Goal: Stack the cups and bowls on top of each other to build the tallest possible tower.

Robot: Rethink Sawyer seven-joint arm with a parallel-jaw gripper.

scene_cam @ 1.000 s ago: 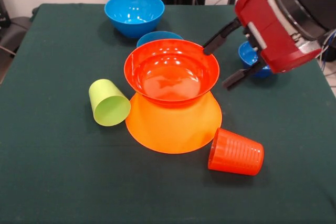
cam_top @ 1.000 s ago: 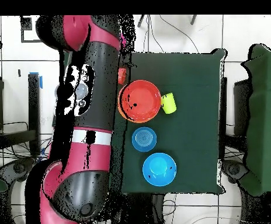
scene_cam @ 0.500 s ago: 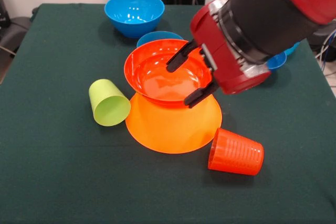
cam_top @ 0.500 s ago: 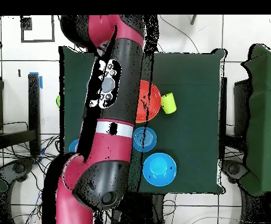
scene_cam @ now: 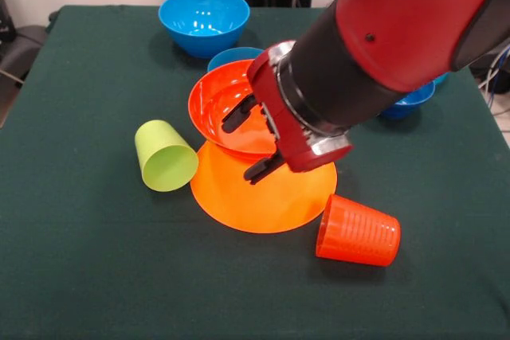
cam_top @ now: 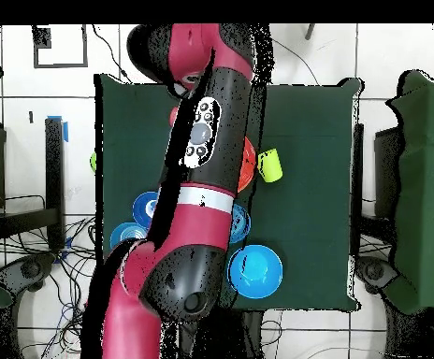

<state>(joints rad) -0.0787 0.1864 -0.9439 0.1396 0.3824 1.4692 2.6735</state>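
A: Where is the tower (scene_cam: pixel 263 193)?
B: Mid-table: the red-orange bowl (scene_cam: pixel 219 109) sits on the upturned light-orange bowl (scene_cam: pixel 239 197).
A: The gripper (scene_cam: pixel 248 143)?
B: Spread, over the bowl's rim. The lime cup (scene_cam: pixel 165 156) lies at nine o'clock, the orange cup (scene_cam: pixel 358 232) at four.

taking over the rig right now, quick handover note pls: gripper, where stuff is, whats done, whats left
Gripper: open, empty, over the red-orange bowl.
Tower: the red-orange bowl sits upright on the upturned light-orange bowl, mid-table. Only these two are stacked.
Lime green cup: on its side, just left of the tower in the front view.
Ribbed orange cup: on its side at the light-orange bowl's near right edge.
Large blue bowl at the far side; a small blue bowl just behind the tower; another blue bowl partly hidden by the arm.
Left: both cups and the blue bowls.
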